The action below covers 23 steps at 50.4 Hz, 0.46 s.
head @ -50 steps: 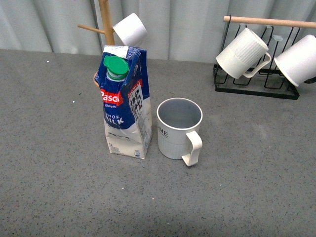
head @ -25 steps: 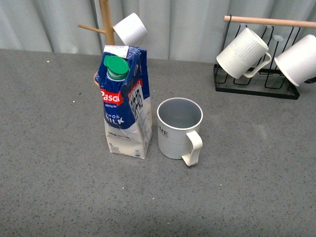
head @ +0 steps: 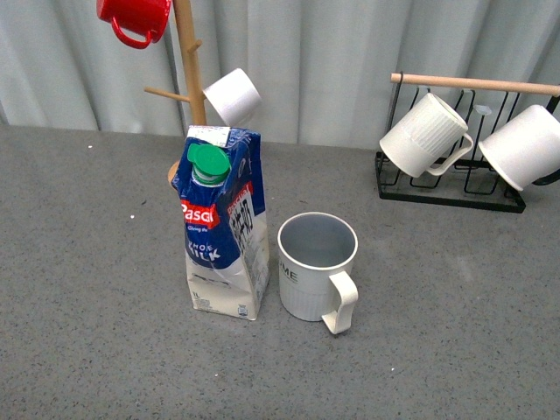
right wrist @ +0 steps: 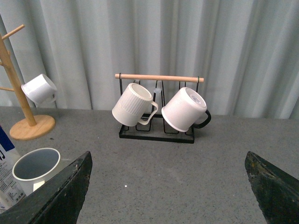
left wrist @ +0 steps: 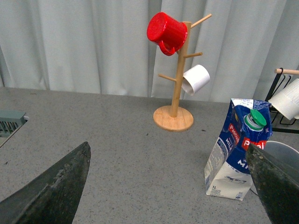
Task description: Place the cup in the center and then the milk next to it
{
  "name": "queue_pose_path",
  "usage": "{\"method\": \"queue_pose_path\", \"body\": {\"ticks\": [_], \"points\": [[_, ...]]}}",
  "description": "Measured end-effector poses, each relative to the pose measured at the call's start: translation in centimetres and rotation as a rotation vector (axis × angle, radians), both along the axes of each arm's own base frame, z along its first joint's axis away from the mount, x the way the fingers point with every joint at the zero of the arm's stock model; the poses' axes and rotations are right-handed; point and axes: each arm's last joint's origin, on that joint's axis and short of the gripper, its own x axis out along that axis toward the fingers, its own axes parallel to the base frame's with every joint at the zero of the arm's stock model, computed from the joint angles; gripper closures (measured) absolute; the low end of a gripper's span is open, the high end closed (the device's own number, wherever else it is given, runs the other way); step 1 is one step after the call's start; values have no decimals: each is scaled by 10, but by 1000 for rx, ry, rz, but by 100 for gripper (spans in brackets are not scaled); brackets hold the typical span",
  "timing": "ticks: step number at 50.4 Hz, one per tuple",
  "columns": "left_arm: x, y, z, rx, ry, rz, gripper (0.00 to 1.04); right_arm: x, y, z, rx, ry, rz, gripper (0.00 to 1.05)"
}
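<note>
The cream ribbed cup (head: 315,264) stands upright in the middle of the grey table, handle toward me, its grey-blue inside empty. Close on its left stands the milk (head: 222,220), a blue-and-white carton with a green cap, upright and slightly dented. The left wrist view shows the milk (left wrist: 238,148) with the cup's rim (left wrist: 282,148) behind it. In the right wrist view the cup (right wrist: 36,167) sits beside a sliver of the milk (right wrist: 6,164). My left gripper (left wrist: 170,186) and right gripper (right wrist: 170,186) are both open, holding nothing, pulled back from both objects. Neither arm appears in the front view.
A wooden mug tree (head: 189,61) behind the milk carries a red mug (head: 133,17) and a small white mug (head: 233,96). A black wire rack (head: 451,188) at the back right holds two white mugs (head: 424,133). A grey curtain closes off the back.
The front view has tilted upward, so the milk, cup and rack sit lower in frame and the red mug has come into sight. The objects themselves have not moved.
</note>
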Motion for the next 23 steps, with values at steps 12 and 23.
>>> {"method": "queue_pose_path", "body": {"ticks": [12, 23], "points": [[0, 0, 0, 0, 0, 0, 7, 0, 0, 0, 0, 0, 0, 9], [0, 0, 0, 0, 0, 0, 7, 0, 0, 0, 0, 0, 0, 9]]}}
